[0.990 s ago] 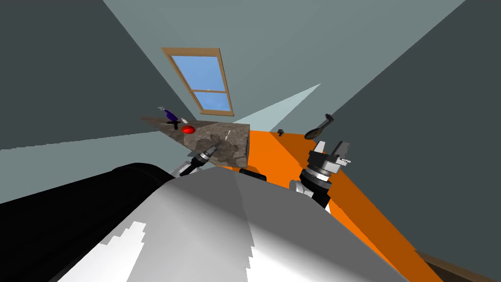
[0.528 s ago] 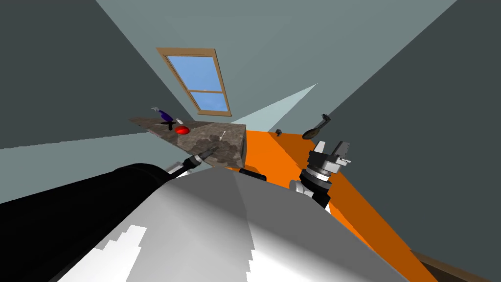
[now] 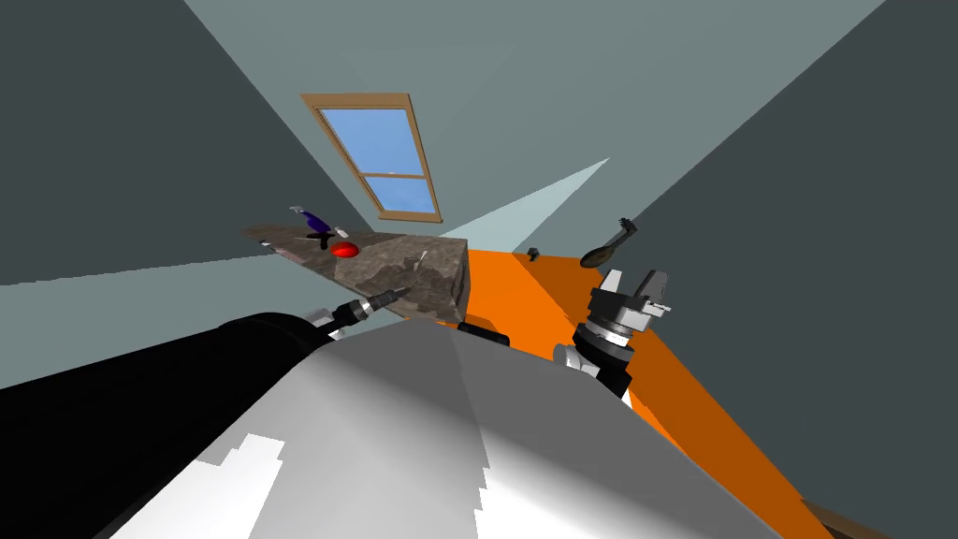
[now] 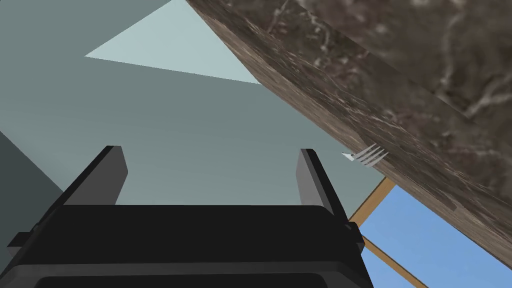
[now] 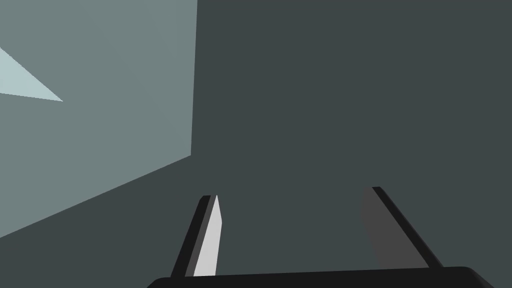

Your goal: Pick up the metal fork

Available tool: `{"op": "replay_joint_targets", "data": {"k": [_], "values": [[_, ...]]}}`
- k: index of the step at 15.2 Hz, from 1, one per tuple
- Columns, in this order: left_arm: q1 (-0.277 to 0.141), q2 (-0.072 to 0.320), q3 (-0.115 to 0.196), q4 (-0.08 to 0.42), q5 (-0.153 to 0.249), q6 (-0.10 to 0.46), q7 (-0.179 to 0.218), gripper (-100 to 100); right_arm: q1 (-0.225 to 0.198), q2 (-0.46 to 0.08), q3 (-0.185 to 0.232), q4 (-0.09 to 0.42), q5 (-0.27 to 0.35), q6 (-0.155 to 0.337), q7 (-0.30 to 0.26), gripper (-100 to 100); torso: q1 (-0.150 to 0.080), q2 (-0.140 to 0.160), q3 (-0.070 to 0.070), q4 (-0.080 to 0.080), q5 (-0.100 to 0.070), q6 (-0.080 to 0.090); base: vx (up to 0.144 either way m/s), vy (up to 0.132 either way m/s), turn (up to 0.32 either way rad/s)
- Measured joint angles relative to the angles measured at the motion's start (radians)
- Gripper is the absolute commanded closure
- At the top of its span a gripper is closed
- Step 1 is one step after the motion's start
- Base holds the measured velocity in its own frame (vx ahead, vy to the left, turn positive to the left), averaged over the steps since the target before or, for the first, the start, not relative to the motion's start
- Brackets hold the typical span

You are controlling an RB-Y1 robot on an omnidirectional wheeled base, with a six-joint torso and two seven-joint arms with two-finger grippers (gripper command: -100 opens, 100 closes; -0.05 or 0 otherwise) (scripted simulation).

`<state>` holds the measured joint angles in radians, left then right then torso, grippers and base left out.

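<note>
A small pale fork [image 3: 417, 256] lies on a brown marbled slab [image 3: 374, 267], well back from its near edge. In the left wrist view the fork's tines [image 4: 367, 155] lie over the slab's top. My left gripper [image 3: 398, 294] sits just above the level of the slab's top, at its near side, open [image 4: 209, 149] with nothing between its fingers, and the tines are off to one side beyond one finger [image 4: 310, 170]. My right gripper [image 3: 645, 281] is raised at my right over an orange surface, open [image 5: 293, 192] and empty.
Farther back on the slab lie a red round thing [image 3: 344, 250], a blue-purple thing [image 3: 318, 222] and a small black piece [image 3: 325, 241]. The orange surface [image 3: 552, 299] to the right carries a dark ladle-like thing [image 3: 603, 248]. A window [image 3: 379, 154] is behind the slab.
My left gripper has shifted slightly at the slab's near side. The head view has swung slightly, so the slab sits more to the left. The right arm is unchanged.
</note>
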<state>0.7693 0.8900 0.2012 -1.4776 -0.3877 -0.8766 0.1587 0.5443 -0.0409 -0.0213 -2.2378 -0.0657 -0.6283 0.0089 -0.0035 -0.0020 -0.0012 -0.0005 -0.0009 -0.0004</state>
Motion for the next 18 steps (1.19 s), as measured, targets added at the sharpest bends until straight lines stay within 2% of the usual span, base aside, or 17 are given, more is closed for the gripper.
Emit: {"op": "replay_joint_targets", "data": {"k": [2,4,7,9,13,15,18], "values": [[0.017,0.038,0.006,0.042,-0.031,-0.019,0.012,-100,0.0,0.0,0.0,0.0,0.0,0.0,0.0,0,-0.002,0.0,0.0,0.0,-0.001,0.0,0.044,-0.074,0.029],[0.019,0.054,0.007,0.065,-0.042,-0.023,0.019,-100,0.0,0.0,0.0,0.0,0.0,0.0,0.0,0,-0.001,-0.001,-0.001,0.0,0.0,0.001,0.095,-0.074,-0.157],[0.02,0.108,0.006,0.139,-0.084,-0.052,0.033,-100,0.0,0.0,0.0,0.0,0.0,0.0,0.0,0,0.0,-0.014,-0.008,-0.003,0.0,0.001,0.262,-0.048,-0.098],[0.049,0.146,0.014,0.159,-0.115,-0.061,0.05,-100,0.001,0.0,0.0,0.0,0.0,0.0,0.0,0,0.001,-0.017,-0.01,-0.004,0.0,0.001,0.242,-0.033,-0.001],[0.07,0.205,0.021,0.232,-0.16,-0.097,0.069,-100,0.0,0.0,0.0,0.0,0.0,0.0,0.0,0,0.0,-0.009,-0.005,-0.002,0.0,0.001,0.121,-0.041,-0.007],[0.081,0.222,0.021,0.254,-0.18,-0.106,0.075,-100,0.0,0.0,0.0,0.0,0.0,0.0,0.0,0,0.002,-0.007,-0.004,-0.001,0.0,0.001,0.141,-0.01,-0.014],[0.071,0.258,0.009,0.321,-0.214,-0.131,0.088,-100,0.0,0.0,0.0,0.0,0.0,0.0,0.0,0,0.003,-0.008,-0.004,-0.002,0.001,0.001,0.135,0.0,-0.015]]}}
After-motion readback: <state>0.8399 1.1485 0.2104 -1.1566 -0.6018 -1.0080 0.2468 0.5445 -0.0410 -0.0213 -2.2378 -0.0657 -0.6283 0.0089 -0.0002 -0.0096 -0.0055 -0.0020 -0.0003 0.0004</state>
